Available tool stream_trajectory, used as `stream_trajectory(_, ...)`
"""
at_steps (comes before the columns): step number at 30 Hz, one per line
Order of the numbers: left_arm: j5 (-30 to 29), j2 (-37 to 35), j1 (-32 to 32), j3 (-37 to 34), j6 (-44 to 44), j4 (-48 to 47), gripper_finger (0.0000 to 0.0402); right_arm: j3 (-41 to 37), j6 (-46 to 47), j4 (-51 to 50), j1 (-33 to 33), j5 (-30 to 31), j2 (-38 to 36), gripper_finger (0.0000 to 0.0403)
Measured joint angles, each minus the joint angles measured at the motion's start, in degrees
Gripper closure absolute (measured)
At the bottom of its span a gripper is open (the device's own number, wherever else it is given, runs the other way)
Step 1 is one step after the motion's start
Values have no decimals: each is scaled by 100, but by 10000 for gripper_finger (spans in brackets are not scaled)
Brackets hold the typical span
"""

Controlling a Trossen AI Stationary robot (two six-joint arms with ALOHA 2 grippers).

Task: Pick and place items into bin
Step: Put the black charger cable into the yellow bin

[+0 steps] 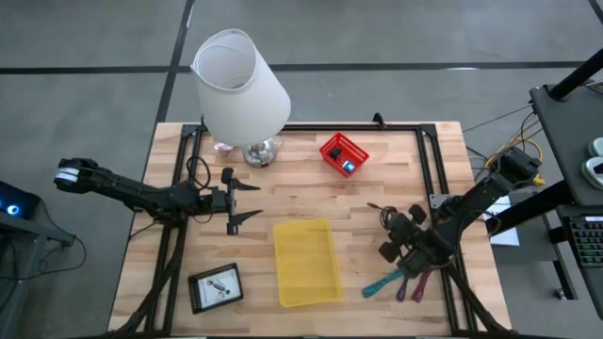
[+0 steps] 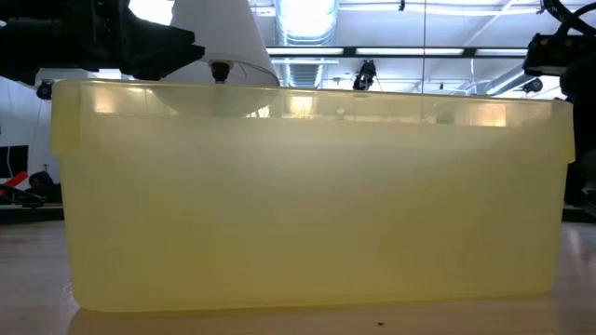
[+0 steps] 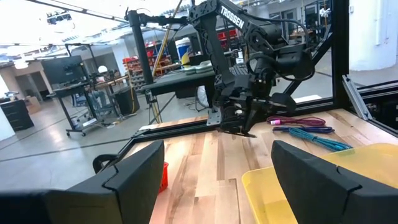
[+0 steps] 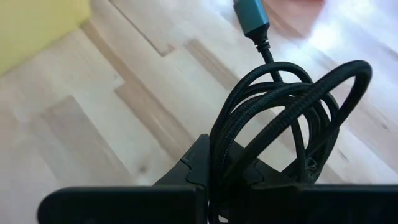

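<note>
The right gripper [image 4: 214,177] is clamped on the black cable [image 4: 283,118], whose loops stand up out of the closed fingers, with a teal-tipped plug [image 4: 250,15] trailing off over the wood. In the high view this gripper [image 1: 400,240] sits over the table's right part, to the right of the yellow bin [image 1: 305,261] and just above the teal strip [image 1: 382,282] and the purple strip [image 1: 418,282], which lie side by side on the table. The left gripper [image 1: 247,199] waits with its fingers spread wide and empty, near the left of the bin's far end, pointing across the table. Farther out, a card on a dark tray [image 1: 216,286] lies at the near left corner, a small red basket [image 1: 342,154] with something blue in it stands toward the far side, and the white lamp [image 1: 239,87] stands at the far left. From above, the bin looks empty, so the job seems barely begun: the cable is picked up but not yet over the bin, and the strips and the card remain outside it.
</note>
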Motion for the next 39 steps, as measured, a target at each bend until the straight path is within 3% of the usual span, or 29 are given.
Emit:
stream_trajectory(9, 0, 0, -1, -2, -9, -4, 123, -46, -911, 1056, 14, 231, -9, 390)
stream_trajectory(18, 0, 0, -1, -2, -15, -13, 123, -78, -3098, 2870, 105, 1264, -317, 393)
stream_trajectory(21, 0, 0, 0, -2, -15, 2, 123, -83, -4231, 3684, 101, 1691, -354, 393)
stream_trajectory(26, 0, -2, -1, -2, -11, 29, 123, -220, -6021, 5041, 98, 1797, -367, 394)
stream_trajectory(29, 0, -2, -1, -2, -11, 46, 123, -496, -7089, 6388, 98, 1434, -367, 394)
stream_trajectory(35, 0, -2, -1, 0, -11, 44, 123, -1495, -9369, 9710, 98, -269, -361, 394)
stream_trajectory(39, 0, -2, 0, 0, -10, 46, 123, -2104, -10206, 10840, 86, -477, -380, 394)
